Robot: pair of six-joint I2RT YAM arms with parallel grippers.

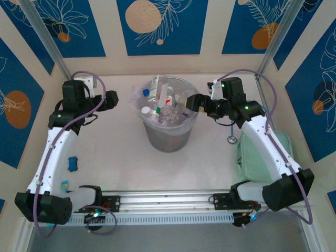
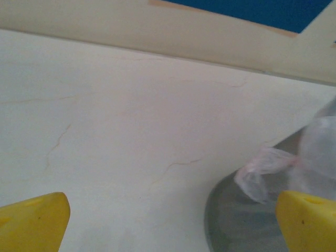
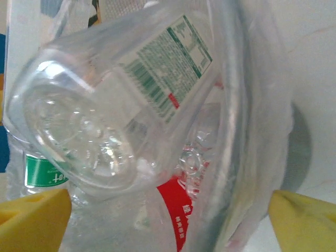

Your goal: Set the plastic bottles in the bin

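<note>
The bin, a round translucent grey-white wastebasket with a clear bag liner folded over its rim, stands in the middle of the pale surface between the two arms. The plastic bottles lie heaped inside it, filling it up to the rim. One of them, which has a white and green label, pokes up above the far edge.

The left gripper is just left of the bin and apart from it. In the left wrist view its yellow fingertips stand wide apart, with only bare surface and the bin's grey wall beyond them, so it is open and carries nothing.

The right gripper is at the bin's right rim. Its yellow fingertips are also spread wide, with nothing clamped between them. Just past them, a clear bottle lies with its moulded base turned toward the camera. It has a white label with fine green print and a barcode, too small to read. Below it are a bottle with a green label and one with a red label. Both labels have white lettering that cannot be made out.

A pale green case lies on the surface under the right arm, and a small blue item lies beside the left arm.
</note>
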